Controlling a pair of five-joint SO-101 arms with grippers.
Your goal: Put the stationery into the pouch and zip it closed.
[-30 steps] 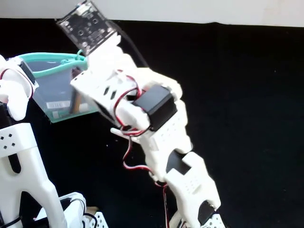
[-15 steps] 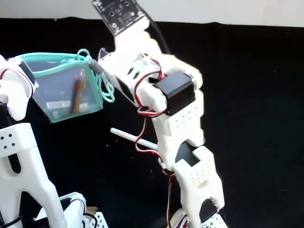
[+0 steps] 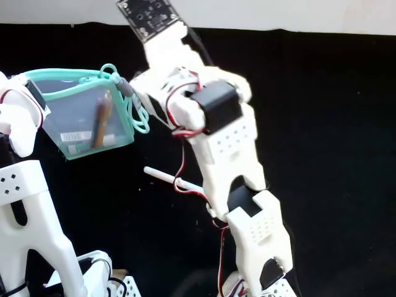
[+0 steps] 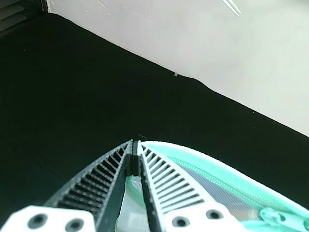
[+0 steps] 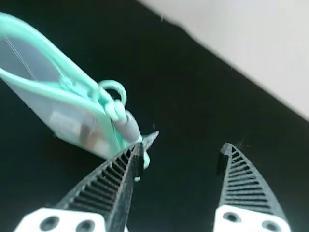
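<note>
A teal-edged see-through pouch (image 3: 80, 117) hangs above the black table, its top open, with a brown pencil (image 3: 102, 120) standing inside. My left gripper (image 4: 135, 147) is shut on the pouch's rim (image 4: 212, 169) at its left end. At the other end, my right gripper (image 5: 181, 152) stands open beside the grey zipper pull (image 5: 128, 126) and its teal cord loop (image 5: 113, 92). One finger (image 5: 123, 166) lies right next to the pull, and nothing sits between the fingers. A thin white stick (image 3: 164, 176) lies on the table below the pouch's right end.
The black table cloth (image 3: 328, 124) stretches free to the right of the right arm (image 3: 229, 148). A white wall (image 3: 297, 15) borders the table's far edge. The left arm's white base (image 3: 31, 229) stands at the front left.
The right arm has swung from in front of the pouch towards its right end, uncovering the pencil inside. Its gripper now sits at the zipper pull. The left arm has kept still.
</note>
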